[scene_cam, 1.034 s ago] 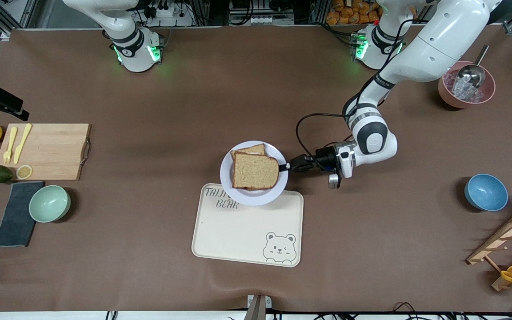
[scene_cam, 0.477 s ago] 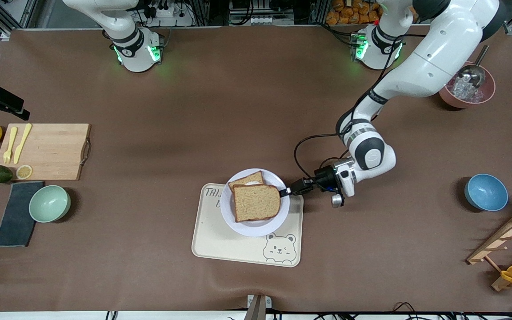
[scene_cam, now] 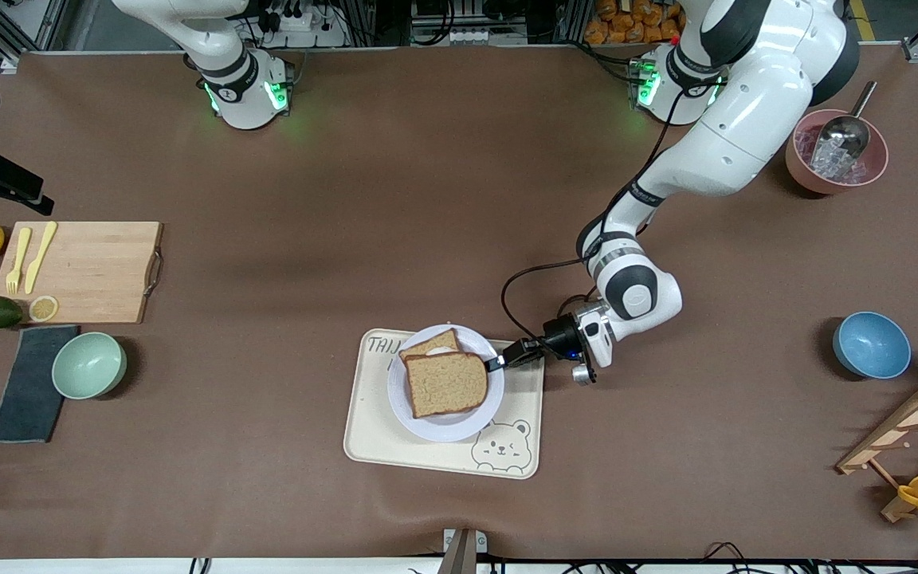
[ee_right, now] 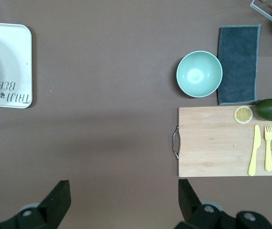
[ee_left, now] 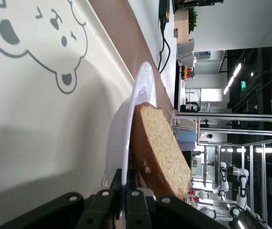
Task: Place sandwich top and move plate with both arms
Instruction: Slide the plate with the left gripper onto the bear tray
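Observation:
The pale plate (scene_cam: 427,421) is over the cream bear tray (scene_cam: 443,450), its rim toward the left arm's end of the table pinched by my left gripper (scene_cam: 497,364). The sandwich top (scene_cam: 445,384), a plain brown slice, lies on the plate over a lower slice (scene_cam: 431,344) that peeks out. The left wrist view shows the fingers (ee_left: 111,191) shut on the thin plate rim (ee_left: 136,109), with the sandwich top (ee_left: 162,152) edge-on and the tray (ee_left: 31,105) beside it. I cannot tell whether the plate touches the tray. My right gripper (ee_right: 121,200) is open and empty, high over bare table.
A cutting board (scene_cam: 80,271) with yellow cutlery, lemons, an avocado, a grey cloth and a green bowl (scene_cam: 89,364) lie at the right arm's end. A blue bowl (scene_cam: 871,344), a pink bowl of ice (scene_cam: 836,151) and a wooden rack (scene_cam: 913,430) stand at the left arm's end.
My left gripper has carried the plate with the sandwich toward the front camera, from the bare table to over the bear tray. The right arm has not visibly moved.

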Robot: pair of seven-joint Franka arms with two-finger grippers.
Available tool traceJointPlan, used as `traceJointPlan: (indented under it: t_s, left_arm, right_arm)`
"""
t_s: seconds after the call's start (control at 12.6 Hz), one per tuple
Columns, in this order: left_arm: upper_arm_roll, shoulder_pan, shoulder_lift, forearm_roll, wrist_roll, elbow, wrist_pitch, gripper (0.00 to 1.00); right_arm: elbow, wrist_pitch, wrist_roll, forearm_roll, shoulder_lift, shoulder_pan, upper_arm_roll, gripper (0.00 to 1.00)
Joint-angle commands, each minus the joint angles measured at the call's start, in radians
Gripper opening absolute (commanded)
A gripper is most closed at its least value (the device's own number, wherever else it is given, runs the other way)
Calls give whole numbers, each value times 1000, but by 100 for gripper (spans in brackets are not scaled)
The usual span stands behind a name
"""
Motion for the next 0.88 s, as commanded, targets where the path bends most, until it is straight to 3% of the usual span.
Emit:
traceJointPlan:
  t_s: [0.0, 0.48, 0.56, 0.64, 0.72, 0.8]
  left_arm:
    - [22, -37, 58, -39, -4, 95, 3, 0]
    - [79, -87, 108, -39, 2, 156, 5, 0]
    - [79, -86, 106, -39, 4, 155, 5, 26]
    - [79, -84, 103, -37, 7, 155, 5, 73]
    - [80, -84, 97, -36, 8, 152, 5, 100]
    - [80, -78, 91, -33, 7, 150, 5, 100]
  right_arm:
    - [-3, -24, 20, -17, -14, 18, -7, 100]
    - [-3, -23, 21, -17, -11, 21, -7, 100]
    - [-3, -21, 21, -16, -11, 22, -5, 100]
    - [-3, -21, 21, -16, -11, 25, -5, 100]
    - [-3, -21, 21, -16, -11, 27, -5, 100]
    - [-3, -21, 21, -16, -11, 27, -5, 100]
